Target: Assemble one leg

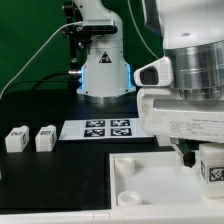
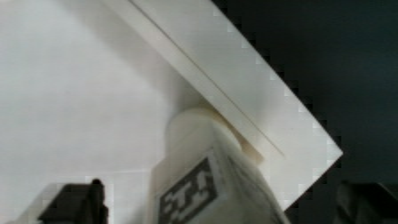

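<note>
Fingers [image 1: 197, 158] open by a small white plastic leg block [image 1: 212, 166], tag showing.
It stands on the large white square tray's [image 1: 150, 175] corner; no readable writing.

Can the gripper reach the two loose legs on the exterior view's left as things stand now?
Probably yes. The gripper appears open by a leg over the tabletop part. The two loose legs stand uncovered on the table, so the way looks free.
</note>
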`<action>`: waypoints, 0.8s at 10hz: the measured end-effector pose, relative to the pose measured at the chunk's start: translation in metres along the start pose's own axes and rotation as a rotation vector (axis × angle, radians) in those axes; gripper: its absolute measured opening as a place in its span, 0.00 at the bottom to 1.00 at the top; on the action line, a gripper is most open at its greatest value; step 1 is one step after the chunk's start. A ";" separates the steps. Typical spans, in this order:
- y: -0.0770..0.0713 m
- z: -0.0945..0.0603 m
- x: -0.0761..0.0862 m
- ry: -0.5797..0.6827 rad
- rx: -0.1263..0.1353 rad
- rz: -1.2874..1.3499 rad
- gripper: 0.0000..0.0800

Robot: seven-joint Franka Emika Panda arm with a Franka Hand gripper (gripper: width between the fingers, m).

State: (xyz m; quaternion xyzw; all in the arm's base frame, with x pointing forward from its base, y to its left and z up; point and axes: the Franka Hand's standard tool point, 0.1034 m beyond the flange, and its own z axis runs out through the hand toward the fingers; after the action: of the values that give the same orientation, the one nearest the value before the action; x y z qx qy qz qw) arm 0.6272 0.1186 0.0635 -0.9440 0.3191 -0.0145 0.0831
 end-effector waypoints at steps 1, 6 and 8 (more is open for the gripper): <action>0.000 0.000 0.001 0.000 0.000 -0.086 0.81; -0.006 -0.003 0.000 0.040 -0.049 -0.550 0.81; -0.006 -0.003 -0.001 0.040 -0.047 -0.515 0.67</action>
State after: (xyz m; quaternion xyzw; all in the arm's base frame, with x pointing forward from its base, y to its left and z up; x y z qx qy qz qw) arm 0.6300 0.1233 0.0672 -0.9953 0.0702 -0.0464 0.0482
